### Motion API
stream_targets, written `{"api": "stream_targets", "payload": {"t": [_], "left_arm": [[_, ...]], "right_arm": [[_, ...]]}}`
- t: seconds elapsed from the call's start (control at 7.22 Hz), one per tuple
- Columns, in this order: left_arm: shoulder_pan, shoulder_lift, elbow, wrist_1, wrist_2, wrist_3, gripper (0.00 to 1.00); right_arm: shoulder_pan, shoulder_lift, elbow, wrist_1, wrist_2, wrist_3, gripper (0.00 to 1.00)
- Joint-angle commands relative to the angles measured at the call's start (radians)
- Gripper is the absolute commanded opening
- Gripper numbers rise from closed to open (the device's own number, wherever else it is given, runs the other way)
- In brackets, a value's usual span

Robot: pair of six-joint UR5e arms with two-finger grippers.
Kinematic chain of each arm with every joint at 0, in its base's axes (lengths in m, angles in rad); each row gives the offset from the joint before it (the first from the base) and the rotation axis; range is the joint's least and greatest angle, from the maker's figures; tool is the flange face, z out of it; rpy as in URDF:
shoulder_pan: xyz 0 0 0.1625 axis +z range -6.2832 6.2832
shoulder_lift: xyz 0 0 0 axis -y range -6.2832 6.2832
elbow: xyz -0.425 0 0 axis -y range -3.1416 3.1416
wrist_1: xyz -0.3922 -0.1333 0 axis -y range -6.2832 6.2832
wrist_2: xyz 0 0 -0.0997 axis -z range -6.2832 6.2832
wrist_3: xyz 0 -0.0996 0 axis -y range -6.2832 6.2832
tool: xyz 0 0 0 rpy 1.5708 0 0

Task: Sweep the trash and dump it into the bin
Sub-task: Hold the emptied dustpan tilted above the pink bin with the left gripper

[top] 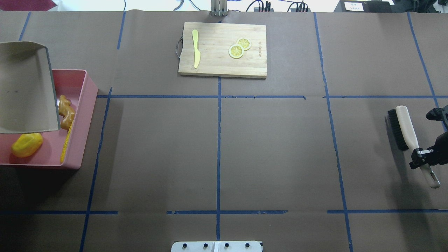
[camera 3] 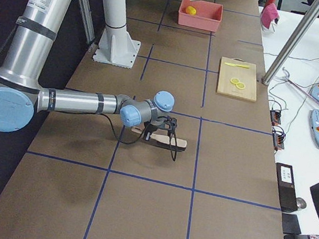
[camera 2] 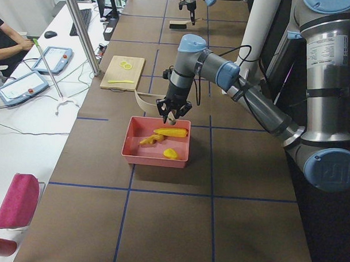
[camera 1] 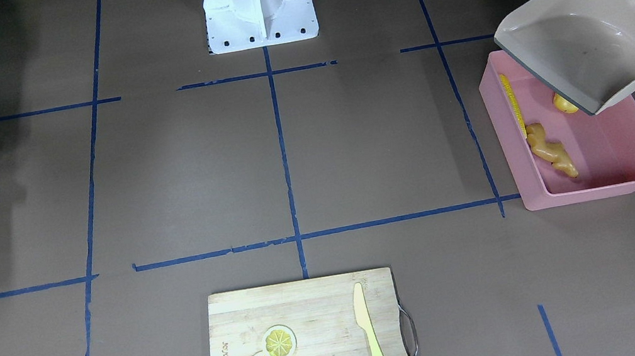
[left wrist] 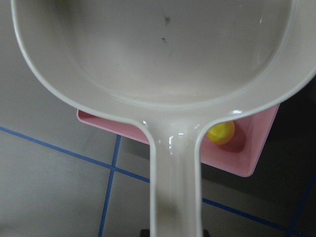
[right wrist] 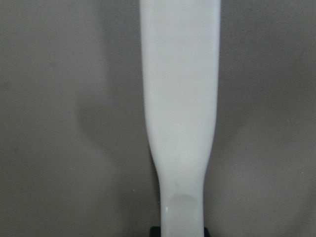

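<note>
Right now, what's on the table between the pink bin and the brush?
Between bin and brush, only bare table with blue tape lines, in the overhead view.

Left arm (camera 2: 223, 72): reaches out, elbow bent, wrist pointing down.
Left gripper (camera 2: 170, 112): apparently clamped on the dustpan (camera 1: 589, 39) handle; fingers mostly hidden.
Right arm (camera 3: 83, 102): stretched low, forearm near level with the table.
Right gripper (top: 421, 156): fingers closed across the brush (top: 406, 127) handle, near its end.

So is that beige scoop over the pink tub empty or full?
Empty. The dustpan shows a bare inside, tipped above the bin, where the corn cob, ginger root and yellow lump lie.
</note>
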State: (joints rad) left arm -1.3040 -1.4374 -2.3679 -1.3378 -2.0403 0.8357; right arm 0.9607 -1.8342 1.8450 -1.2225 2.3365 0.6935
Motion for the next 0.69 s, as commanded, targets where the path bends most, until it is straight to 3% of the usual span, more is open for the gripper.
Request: {"api": "stream_targets", "payload": {"t": [0.0, 0.28, 0.55], "left_arm": [[0.0, -0.018, -0.004, 0.0, -0.001, -0.035, 0.07], [0.0, -0.031, -0.004, 0.002, -0.003, -0.043, 0.07], [0.0, -0.073, -0.002, 0.0, -0.014, -0.081, 0.07]], "right_arm": [[-0.002, 0.006, -0.013, 0.0, 0.001, 0.0, 0.44], [-0.002, 0.007, -0.018, 0.003, 0.001, 0.0, 0.98], [0.0, 0.009, -0.004, 0.005, -0.003, -0.002, 1.0]]}}
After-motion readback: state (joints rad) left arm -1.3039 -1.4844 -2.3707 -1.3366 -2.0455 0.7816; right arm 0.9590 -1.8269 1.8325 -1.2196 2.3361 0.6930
